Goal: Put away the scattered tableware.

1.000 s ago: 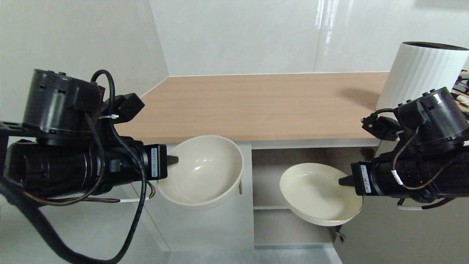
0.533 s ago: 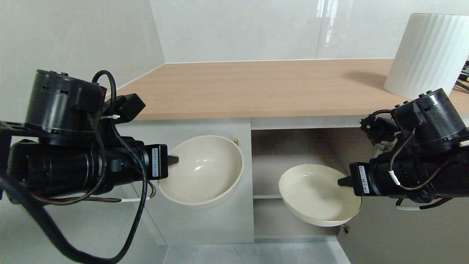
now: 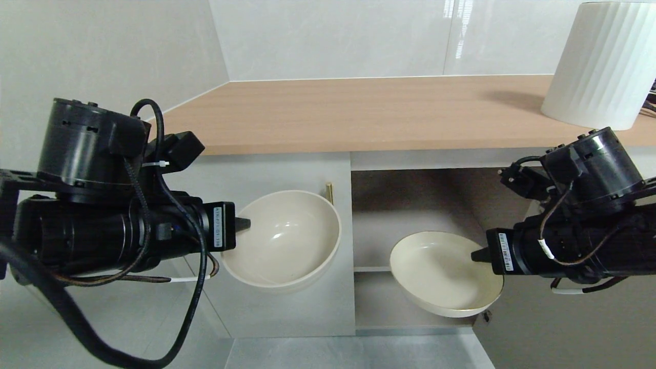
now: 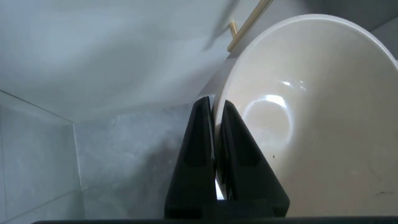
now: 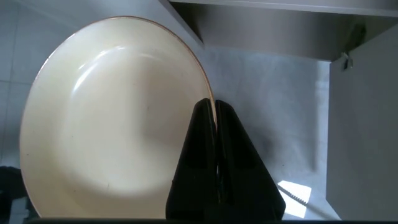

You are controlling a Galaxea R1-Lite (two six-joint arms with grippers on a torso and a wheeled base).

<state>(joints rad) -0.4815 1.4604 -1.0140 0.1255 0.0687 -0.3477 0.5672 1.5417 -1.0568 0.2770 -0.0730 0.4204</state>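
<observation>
Left wrist view: the left gripper (image 4: 213, 106) is narrow, its fingers pinched on the rim of a deep cream bowl (image 4: 311, 124), one finger inside the wall and one outside. The left forearm lies about level and points inward toward the robot's right. It carries the bowl at its tip, opening tilted up and forward. The bowl hangs in air below the front edge of the counter (image 3: 359, 118), in front of the closed cabinet door (image 3: 277, 169) and just beside its gold-coloured handle (image 3: 329, 193).

Right wrist view: the right gripper (image 5: 216, 106) is narrow too, fingers clamped on the rim of a shallow cream plate (image 5: 118, 124). The right forearm lies about level and points inward toward the robot's left, mirroring the left arm. The plate is tilted and hangs in front of the open compartment (image 3: 410, 205), overlapping the front edge of the shelf (image 3: 369, 268) in the head view; I cannot tell whether it touches the shelf. Bowl and plate are apart.

A white ribbed cylinder (image 3: 599, 66) stands upright at the counter's right end.
</observation>
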